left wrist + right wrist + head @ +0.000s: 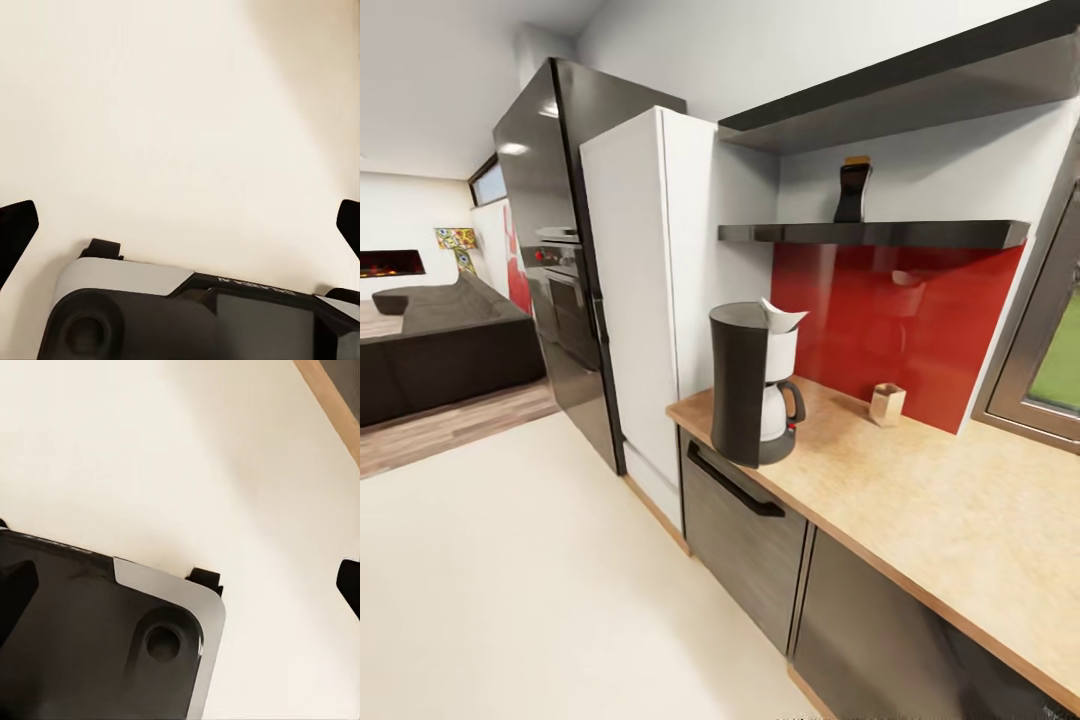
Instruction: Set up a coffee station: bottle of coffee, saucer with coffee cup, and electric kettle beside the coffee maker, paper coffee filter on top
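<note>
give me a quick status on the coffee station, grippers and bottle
Both grippers open and empty, over bare floor. Bottle of coffee on the kitchen shelf. Coffee maker on countertop, paper filter on top. Nothing blocking the bottle.

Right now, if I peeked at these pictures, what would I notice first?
Probably the bright red wall panel behind the countertop. In front of it, at the countertop's left end, stands the tall dark coffee maker with a white paper filter on top. Up on the black shelf sits a dark coffee bottle.

Coffee maker [752,385]: dark grey, upright, on wood-grain surface [950,520], white paper filter [782,316] on top. Bottle of coffee [852,190]: dark, upright on black shelf [880,234].
</note>
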